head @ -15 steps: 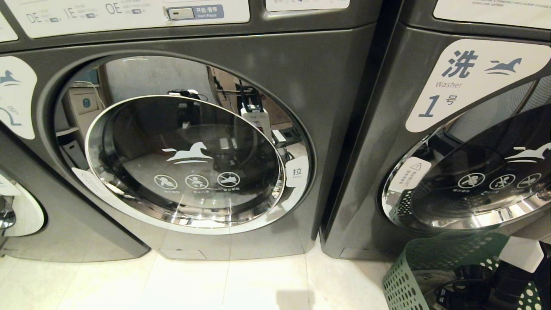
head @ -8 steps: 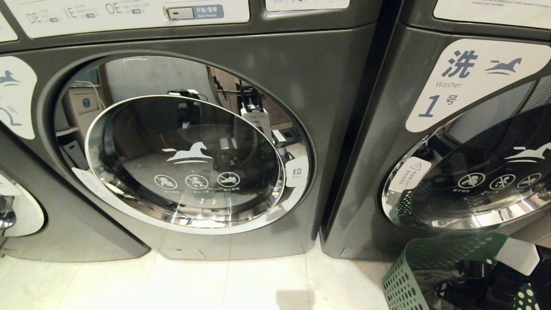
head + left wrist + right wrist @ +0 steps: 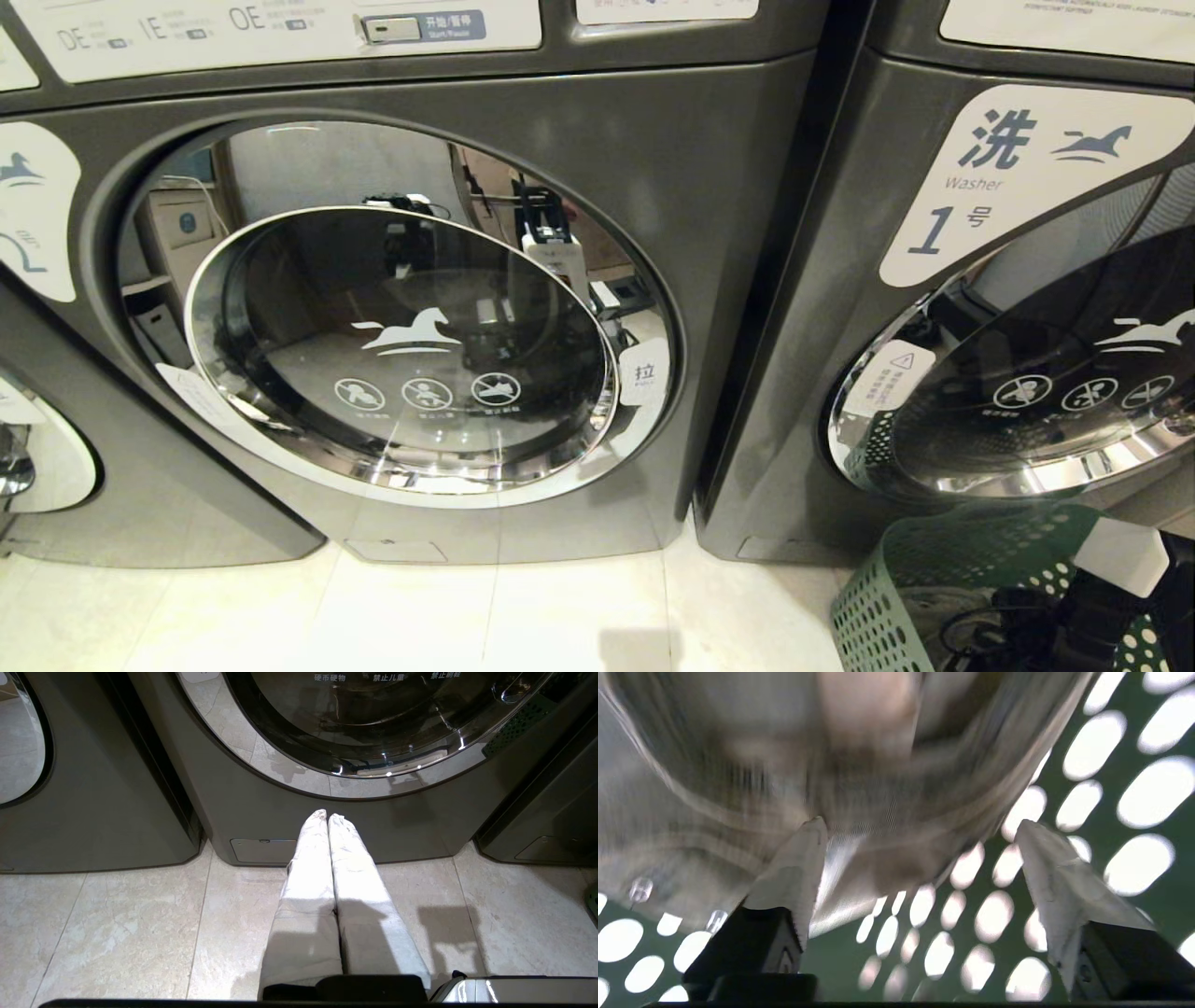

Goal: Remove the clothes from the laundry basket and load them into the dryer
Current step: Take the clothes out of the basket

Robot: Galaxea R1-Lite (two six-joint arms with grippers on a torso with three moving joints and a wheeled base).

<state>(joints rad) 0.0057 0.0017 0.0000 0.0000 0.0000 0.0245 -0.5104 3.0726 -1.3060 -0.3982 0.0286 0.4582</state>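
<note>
Two fingers of the right gripper [image 3: 920,830] are seen spread wide apart inside the green perforated laundry basket [image 3: 896,579], with nothing between them. A pale striped garment [image 3: 784,765] lies directly ahead of the fingertips, bunched against the basket's perforated wall; one fingertip [image 3: 803,858] is overlapped by the cloth's edge, though contact cannot be confirmed, and the other is set apart before bare green plastic. The garment's long axis cannot be made out, since it is crumpled and blurred. The right arm is plainly the nearer one: in the head view it is seen reaching down into the basket at the lower right corner. The left gripper [image 3: 328,817] is held with its white fingers pressed together, empty, low above the floor and pointed at the base of the front-loading machine. The next move is judged to be a short advance into the cloth and a closing of the fingers on a fold. The basket stands on pale stone-look floor tiles [image 3: 485,616] in front of the machine marked Washer [image 3: 980,187]. The round door [image 3: 401,345] of the neighbouring machine is shut.
</note>
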